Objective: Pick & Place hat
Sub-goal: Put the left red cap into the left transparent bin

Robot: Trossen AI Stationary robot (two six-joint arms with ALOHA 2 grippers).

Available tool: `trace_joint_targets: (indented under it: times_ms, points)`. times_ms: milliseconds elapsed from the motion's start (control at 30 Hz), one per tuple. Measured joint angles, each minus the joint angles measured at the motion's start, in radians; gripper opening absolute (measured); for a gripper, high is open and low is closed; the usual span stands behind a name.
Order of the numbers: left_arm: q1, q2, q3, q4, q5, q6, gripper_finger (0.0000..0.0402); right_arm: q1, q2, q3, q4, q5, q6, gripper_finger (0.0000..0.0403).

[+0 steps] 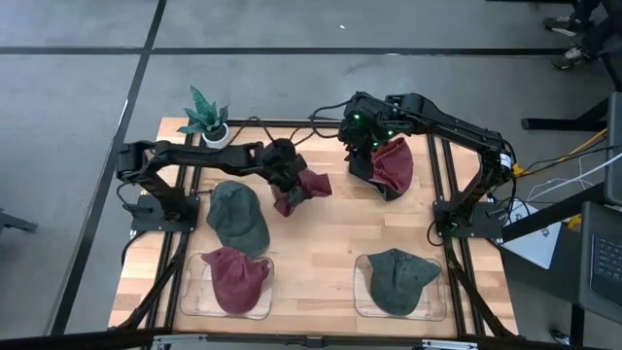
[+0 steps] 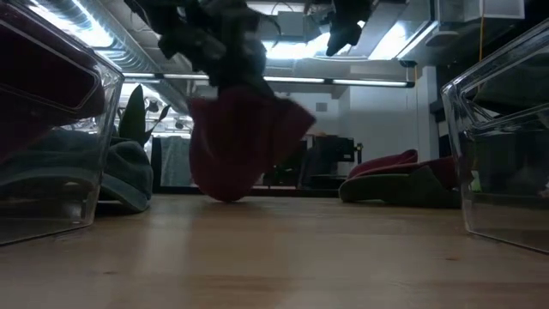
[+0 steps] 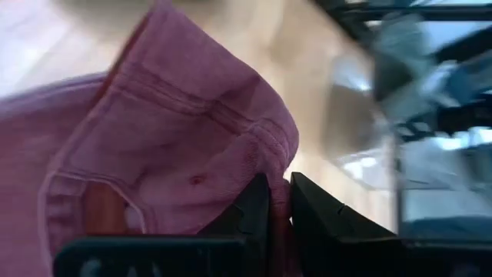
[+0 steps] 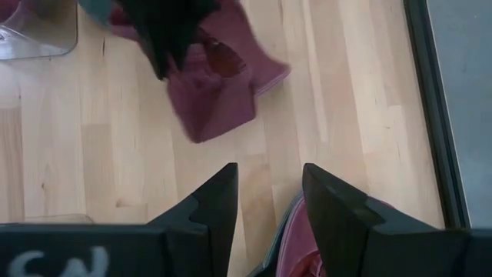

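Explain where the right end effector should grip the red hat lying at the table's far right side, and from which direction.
Judging from above, the right end effector hovers open over the red hat, which lies flat on a dark green hat. Come straight down and pinch its raised crown fabric or near edge; the soft cloth should bunch between the fingers.

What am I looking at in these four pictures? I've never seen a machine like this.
It's a robot with two dark arms at a wooden table. One picture looks straight down, one looks level across the tabletop, and two come from cameras on the arms' wrists. The left gripper is shut on a red hat, lifted with its lowest fold about at the wood. The right gripper is open, hovering over another red hat. A green hat lies loose. Two clear bins hold one more red hat and a green one. A small plant stands at the back.
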Motion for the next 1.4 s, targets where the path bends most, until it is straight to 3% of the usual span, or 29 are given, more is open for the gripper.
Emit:
trace_joint_targets:
  times_ms: [267,567,867,1300,1400]
  points:
    - [0.037,-0.111,0.000,0.003,0.119,-0.040,0.0034,0.000,0.000,0.000,0.000,0.000,0.000,0.0147]
    - [0.065,-0.206,0.000,0.042,0.119,-0.094,0.0034,0.000,0.000,0.000,0.000,-0.001,-0.018,0.0147]
    - [0.076,-0.270,0.002,0.059,0.110,-0.141,0.0034,0.000,0.000,0.000,0.177,-0.193,-0.114,0.0147]
    - [0.062,-0.385,0.002,0.094,0.227,-0.234,0.0034,-0.014,0.000,0.000,0.194,-0.201,-0.170,0.0147]
    - [0.061,-0.420,0.002,0.104,0.222,-0.256,0.0034,-0.014,-0.003,0.000,0.149,-0.257,-0.192,0.0147]
